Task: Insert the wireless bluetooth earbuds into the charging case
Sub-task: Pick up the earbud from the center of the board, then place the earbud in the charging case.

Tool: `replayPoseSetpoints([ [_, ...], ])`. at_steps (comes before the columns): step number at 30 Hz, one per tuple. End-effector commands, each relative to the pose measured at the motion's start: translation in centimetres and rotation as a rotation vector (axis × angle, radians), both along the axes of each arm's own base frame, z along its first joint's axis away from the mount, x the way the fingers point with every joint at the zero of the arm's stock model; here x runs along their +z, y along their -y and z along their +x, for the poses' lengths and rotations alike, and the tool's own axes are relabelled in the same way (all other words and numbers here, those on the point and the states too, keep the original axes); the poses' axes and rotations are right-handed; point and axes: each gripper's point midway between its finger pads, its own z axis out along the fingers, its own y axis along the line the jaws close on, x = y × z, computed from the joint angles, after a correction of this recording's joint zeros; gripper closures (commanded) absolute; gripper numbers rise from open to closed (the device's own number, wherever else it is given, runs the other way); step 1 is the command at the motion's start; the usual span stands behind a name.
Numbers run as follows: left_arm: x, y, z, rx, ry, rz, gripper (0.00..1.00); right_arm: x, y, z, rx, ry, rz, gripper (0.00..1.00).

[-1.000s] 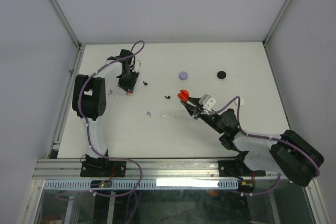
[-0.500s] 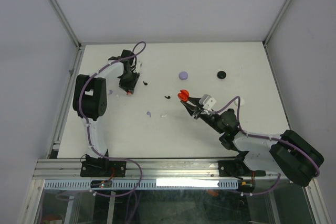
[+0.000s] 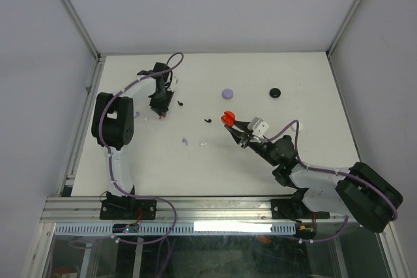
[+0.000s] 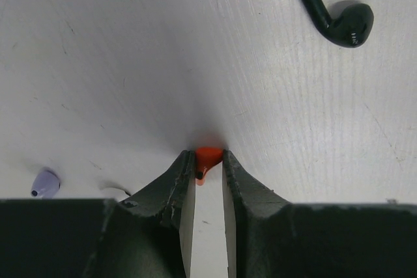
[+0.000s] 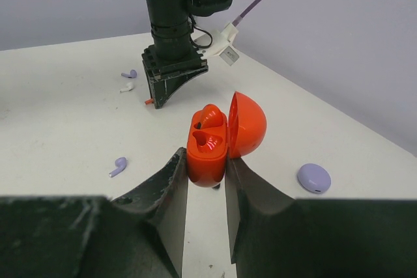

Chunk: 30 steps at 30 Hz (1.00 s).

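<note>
My left gripper (image 3: 160, 112) is at the far left of the table, shut on a tiny red earbud (image 4: 207, 160) pinched at its fingertips (image 4: 186, 164), just above the tabletop. My right gripper (image 3: 230, 125) is shut on the open red charging case (image 5: 208, 151), lid (image 5: 247, 124) hinged up, held mid-table. The left gripper also shows in the right wrist view (image 5: 164, 92), beyond the case. A black earbud (image 4: 342, 19) lies just right of the left gripper (image 4: 208, 158); a lilac earbud (image 4: 45, 183) lies to its left.
Another black earbud (image 3: 208, 120) lies left of the red case. A lilac earbud (image 3: 185, 141) and a white one (image 3: 203, 142) lie nearer the front. A lilac round case (image 3: 227, 93) and a black round case (image 3: 275, 92) sit at the back.
The left arm has shifted slightly toward the far side and just closed on the red earbud. The right arm and the red case have stayed put.
</note>
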Motion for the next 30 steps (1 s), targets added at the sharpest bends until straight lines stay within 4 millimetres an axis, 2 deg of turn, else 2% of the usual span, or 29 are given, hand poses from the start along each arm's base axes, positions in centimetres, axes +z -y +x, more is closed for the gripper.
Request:
replayPoseSetpoints([
  [1, 2.5, 1.4, 0.4, 0.026, 0.053, -0.053, 0.84, 2.5, 0.2, 0.1, -0.01, 0.056, 0.051, 1.0],
  [7, 6.5, 3.2, 1.1, 0.068, 0.183, -0.157, 0.86, 3.2, 0.0, 0.1, -0.004, 0.075, 0.043, 1.0],
  [12, 10.6, 5.1, 0.7, 0.097, 0.315, -0.253, 0.86, 3.9, -0.2, 0.0, 0.011, 0.087, 0.046, 1.0],
  [18, 15.3, 7.2, -0.8, 0.142, 0.462, -0.382, 0.86, 4.8, -0.5, 0.0, 0.021, 0.102, 0.054, 1.0],
  [23, 20.1, 10.2, -3.1, 0.138, 0.598, -0.561, 0.87, 5.3, -0.8, 0.4, 0.019, 0.107, 0.063, 1.0],
  [30, 24.5, 13.1, -5.8, 0.135, 0.743, -0.74, 0.86, 6.3, -1.5, 1.0, 0.023, 0.121, 0.107, 1.0],
])
